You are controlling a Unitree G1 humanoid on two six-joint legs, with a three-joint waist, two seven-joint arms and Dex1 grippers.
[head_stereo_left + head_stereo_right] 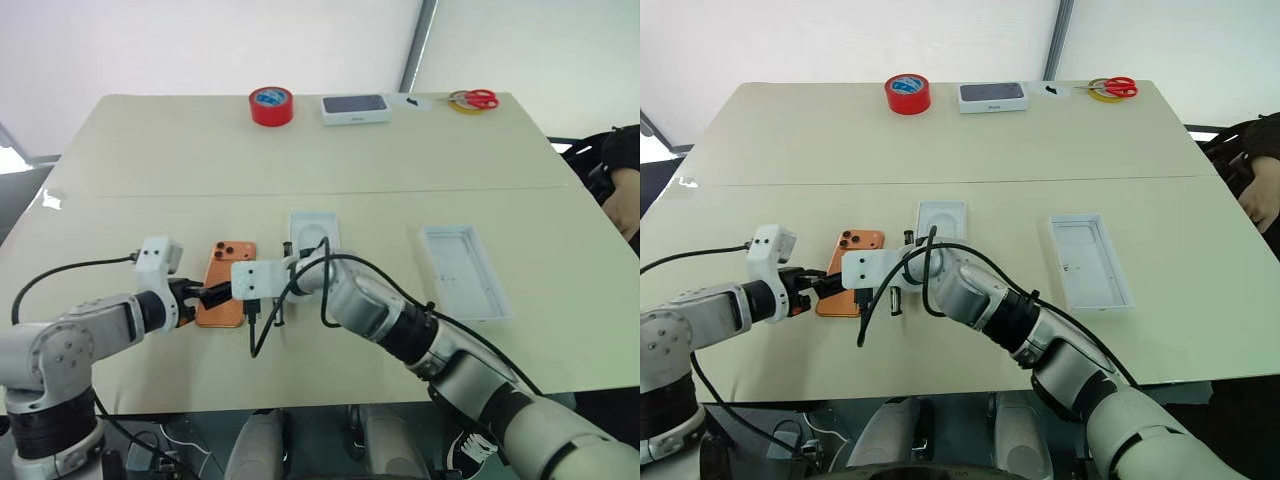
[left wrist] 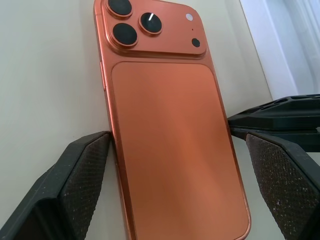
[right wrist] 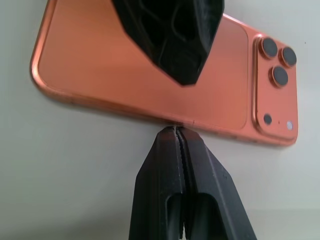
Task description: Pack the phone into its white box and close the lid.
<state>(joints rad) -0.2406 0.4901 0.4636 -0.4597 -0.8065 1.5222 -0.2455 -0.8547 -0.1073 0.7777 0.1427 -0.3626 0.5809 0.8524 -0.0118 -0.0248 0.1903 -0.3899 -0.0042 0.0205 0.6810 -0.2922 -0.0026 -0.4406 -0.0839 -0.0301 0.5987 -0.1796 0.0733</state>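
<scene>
**Both hands at the phone, nothing gripped**

You have the phone (image 1: 226, 284) lying camera-side up on the bench (image 1: 330, 160), your landmark. Your left hand (image 2: 175, 185) is spread wide, one finger on each long side of the phone's near end. Your right hand (image 3: 179, 131) is pressed together, its tip against the phone's long edge. The white box (image 1: 465, 270) lies close beside the phone, toward your right
</scene>
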